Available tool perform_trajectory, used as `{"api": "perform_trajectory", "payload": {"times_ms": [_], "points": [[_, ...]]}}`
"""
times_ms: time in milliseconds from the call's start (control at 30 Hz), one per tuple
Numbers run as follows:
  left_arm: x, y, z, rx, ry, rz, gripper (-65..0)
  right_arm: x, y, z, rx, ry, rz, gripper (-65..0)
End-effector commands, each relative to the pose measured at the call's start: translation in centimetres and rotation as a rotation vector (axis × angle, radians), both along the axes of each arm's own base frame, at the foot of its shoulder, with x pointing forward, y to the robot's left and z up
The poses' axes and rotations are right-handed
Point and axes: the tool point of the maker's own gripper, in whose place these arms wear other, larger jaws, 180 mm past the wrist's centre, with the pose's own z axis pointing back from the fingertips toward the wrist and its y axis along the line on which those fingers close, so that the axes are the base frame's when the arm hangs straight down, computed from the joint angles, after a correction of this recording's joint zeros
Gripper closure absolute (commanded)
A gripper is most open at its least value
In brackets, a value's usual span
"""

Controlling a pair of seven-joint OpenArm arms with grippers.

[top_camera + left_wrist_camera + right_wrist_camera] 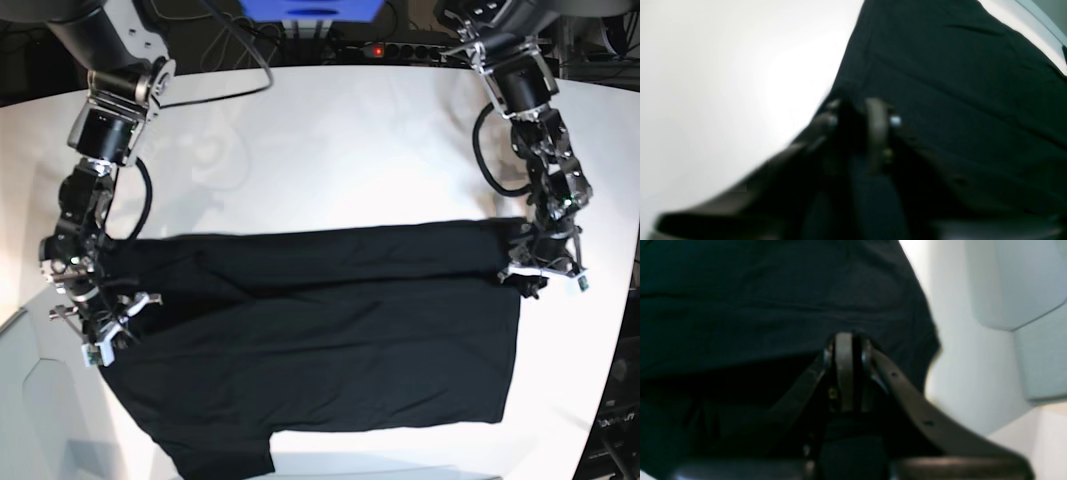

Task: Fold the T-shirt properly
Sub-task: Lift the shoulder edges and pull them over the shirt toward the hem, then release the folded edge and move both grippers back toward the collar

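The T-shirt (330,330) is lying spread on the white table (330,150), with its long axis running across the base view from one arm to the other. A strip along its far edge is lying folded over toward the near side, forming a straight band from side to side. One short sleeve (225,455) is pointing toward the near edge of the table, at that view's lower left. The collar end cannot be placed with certainty, since no print or tag is showing.

The left gripper (541,268) is being held at the fold's end on the base view's right. In the left wrist view its fingers (877,133) are seen slightly apart over dark cloth (957,100), though the picture is blurred. The right gripper (100,325) is being held at the opposite end, and in the right wrist view its fingers (844,373) are nearly shut but opening above the cloth (773,306).

The table is smooth, matte and brightly lit, with a rounded far edge. Beyond it, black cables (230,60), a power strip with a red lamp (375,48) and a blue box (310,10) are being shown against a dark background.

The fabric is plain, soft and lightly creased, with shallow wrinkles running along the fold. The arms are built of black metal links with exposed screws.
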Motion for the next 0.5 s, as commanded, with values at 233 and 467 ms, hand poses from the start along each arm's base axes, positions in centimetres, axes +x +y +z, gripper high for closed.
{"api": "perform_trajectory", "payload": {"times_ms": [233, 467], "points": [[0.2, 1.6, 3.5, 0.064, -0.084, 0.007, -48.4, 1.6, -0.6, 2.9, 0.002, -0.080, -0.004, -28.3], [-3.8, 1.3, 0.1, 0.075, 0.005, 0.000, -48.0, 0.8, -0.9, 4.9, -0.043, -0.128, -0.009, -28.5]]}}
